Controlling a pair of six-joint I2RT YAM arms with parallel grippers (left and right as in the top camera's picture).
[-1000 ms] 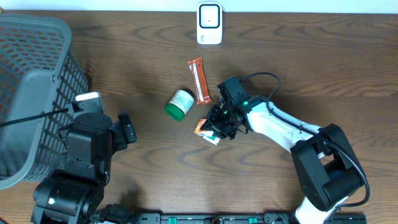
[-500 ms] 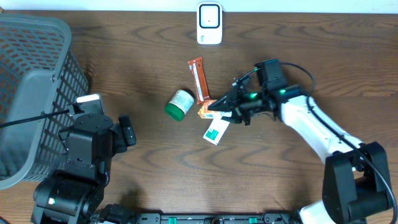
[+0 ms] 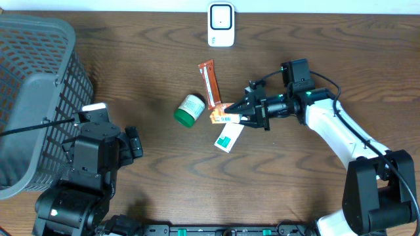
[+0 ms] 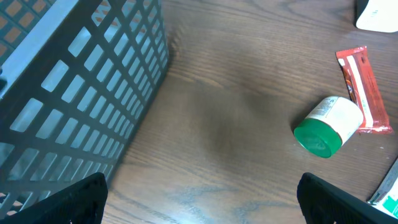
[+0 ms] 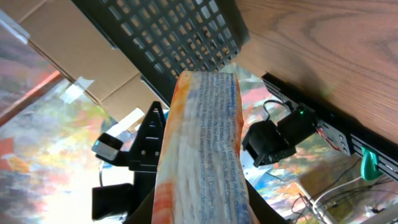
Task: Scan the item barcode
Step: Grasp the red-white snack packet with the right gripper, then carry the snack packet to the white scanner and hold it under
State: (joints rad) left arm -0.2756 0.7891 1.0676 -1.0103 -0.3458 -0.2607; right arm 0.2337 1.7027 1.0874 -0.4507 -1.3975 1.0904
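Going near to far, all placed off the green-lid bottle (image 3: 189, 109): left gripper (image 4: 202, 183) near-left of it, jaws wide, empty. Left wrist shows that, overhead doesn't. Teal-white card (image 3: 228, 139) lies flat, near-right. Right gripper (image 3: 239, 116) clamped on orange packet (image 3: 222, 117), just right; its blue print shows only in right wrist. Red bar (image 3: 210, 84) just behind, scanner (image 3: 221, 25) farthest back.

Right wrist view: the orange packet (image 5: 202, 155) fills the middle, its print smeared and unreadable, its lower end off the bottom edge. Left wrist view: scanner (image 4: 379, 14) clipped at the upper right corner, teal card (image 4: 390, 202) sliced by the right edge, basket (image 4: 74, 93) running off the left and top.
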